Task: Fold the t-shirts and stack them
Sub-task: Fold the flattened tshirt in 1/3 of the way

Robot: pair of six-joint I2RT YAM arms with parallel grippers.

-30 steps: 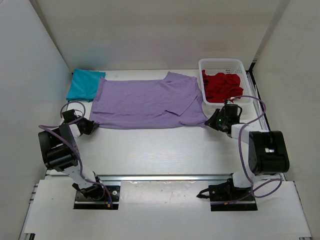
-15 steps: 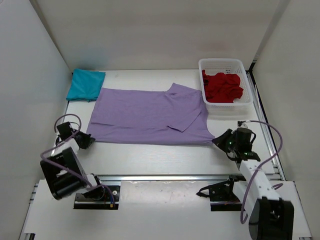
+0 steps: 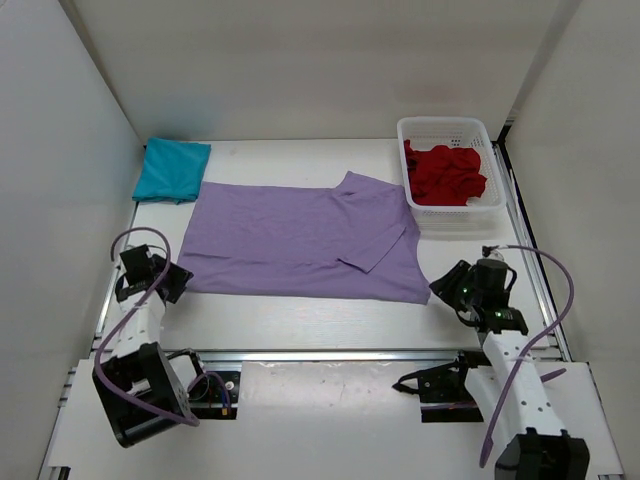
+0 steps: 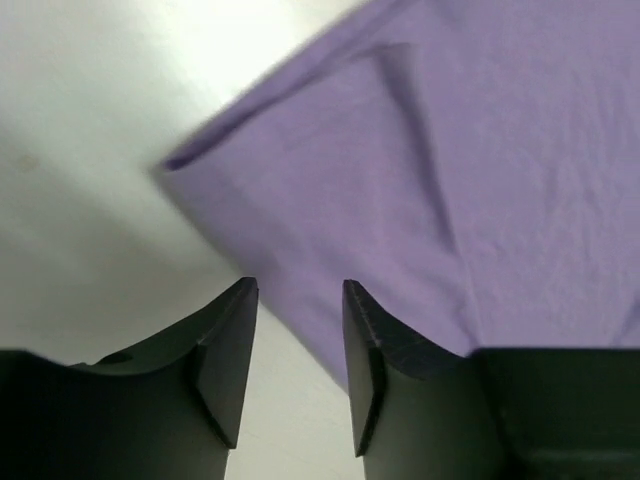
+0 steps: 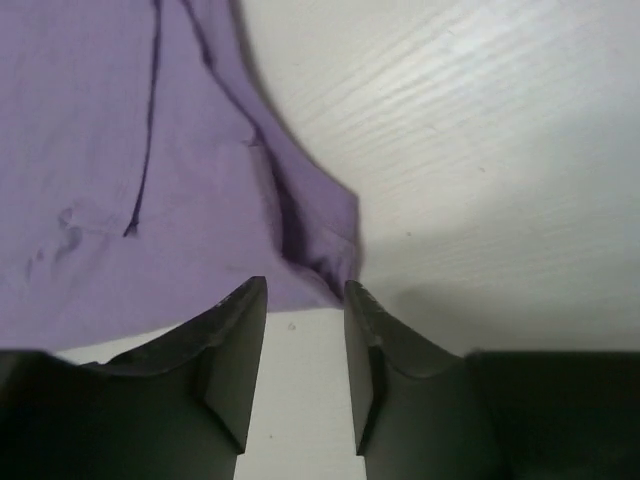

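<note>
Lavender t-shirt (image 3: 300,240) lies spread flat in the middle, ready for folding I guess. Left gripper (image 3: 170,280) at its 8 o'clock corner, right gripper (image 3: 447,285) at 4 o'clock, both parted, holding nothing.

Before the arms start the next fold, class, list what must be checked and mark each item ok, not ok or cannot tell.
1. Lavender shirt lies flat on the table: ok.
2. Left jaws open, gripping nothing: ok.
3. Right jaws open, gripping nothing: ok.
4. Both sleeves folded in: cannot tell; only the right sleeve shows, folded over the body.
5. Teal shirt folded, out of the way: ok.
6. Dark red shirt folded: not ok, crumpled in the basket.
</note>
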